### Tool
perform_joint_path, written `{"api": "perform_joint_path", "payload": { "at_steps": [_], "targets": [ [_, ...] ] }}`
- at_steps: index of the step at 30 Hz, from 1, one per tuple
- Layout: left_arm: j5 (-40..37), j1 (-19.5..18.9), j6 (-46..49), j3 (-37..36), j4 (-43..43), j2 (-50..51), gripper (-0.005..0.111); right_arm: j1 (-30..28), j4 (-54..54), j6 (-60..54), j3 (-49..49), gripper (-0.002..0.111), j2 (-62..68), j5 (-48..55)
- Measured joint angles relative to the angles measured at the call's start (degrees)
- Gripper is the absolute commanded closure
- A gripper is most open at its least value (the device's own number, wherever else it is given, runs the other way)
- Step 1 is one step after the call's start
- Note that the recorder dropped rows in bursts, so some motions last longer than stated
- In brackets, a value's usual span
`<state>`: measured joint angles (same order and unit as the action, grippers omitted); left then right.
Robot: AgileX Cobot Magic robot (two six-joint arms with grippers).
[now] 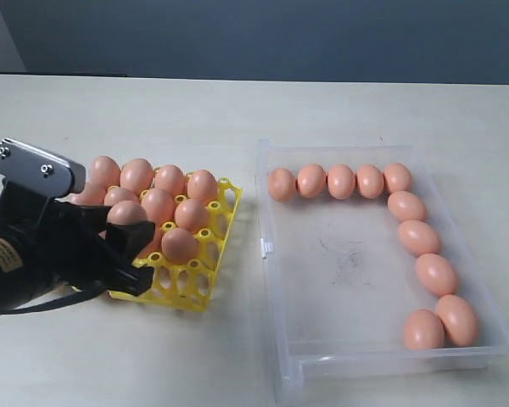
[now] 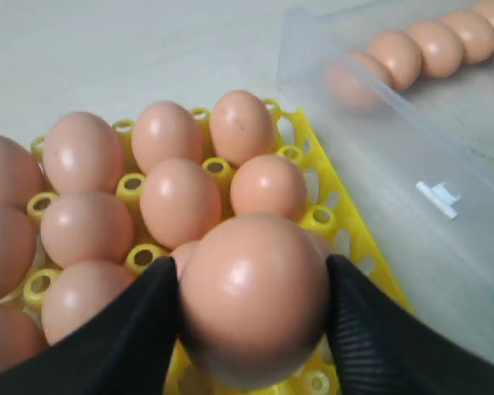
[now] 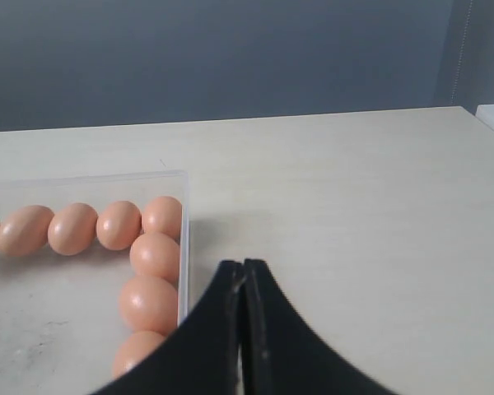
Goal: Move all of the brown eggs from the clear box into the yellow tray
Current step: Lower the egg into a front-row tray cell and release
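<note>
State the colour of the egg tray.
Bright yellow; the tray shows best in the left wrist view.

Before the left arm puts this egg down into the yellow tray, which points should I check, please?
1. Grip on the held egg: the left gripper clamps both sides: ok.
2. Free cups in the yellow tray: front row empty: ok.
3. Cup directly under the held egg: hidden: cannot tell.
4. The right gripper: shut, empty, beside the clear box: ok.
5. All out of the clear box: ten brown eggs inside: not ok.
</note>
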<state>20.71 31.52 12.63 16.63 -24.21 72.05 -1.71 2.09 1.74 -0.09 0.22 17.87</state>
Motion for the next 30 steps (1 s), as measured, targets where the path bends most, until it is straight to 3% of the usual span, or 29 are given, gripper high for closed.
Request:
{"api": "perform_joint_path", "payload": {
  "at_steps": [7, 17, 21, 26, 30],
  "targets": [
    [-0.03, 0.0, 0.0, -0.28, -0.41, 7.13, 0.106, 0.0, 0.0, 0.0, 0.0, 0.109, 0.0, 0.0],
    [2.57, 0.0, 0.0, -0.28, -1.87, 7.87, 0.105, 0.0, 0.0, 0.0, 0.0, 0.109, 0.0, 0.0],
    [2.67, 0.0, 0.12, -0.28, -1.87, 7.87, 0.09, 0.0, 0.0, 0.0, 0.0, 0.109, 0.0, 0.0],
    [2.1, 0.0, 0.32, -0.28, -2.15, 7.87, 0.058, 0.0, 0.0, 0.0, 0.0, 0.109, 0.0, 0.0],
    [2.1, 0.0, 0.46, -0.28, -4.02, 7.87, 0.051, 0.0, 0.0, 0.0, 0.0, 0.109, 0.0, 0.0]
  ]
}}
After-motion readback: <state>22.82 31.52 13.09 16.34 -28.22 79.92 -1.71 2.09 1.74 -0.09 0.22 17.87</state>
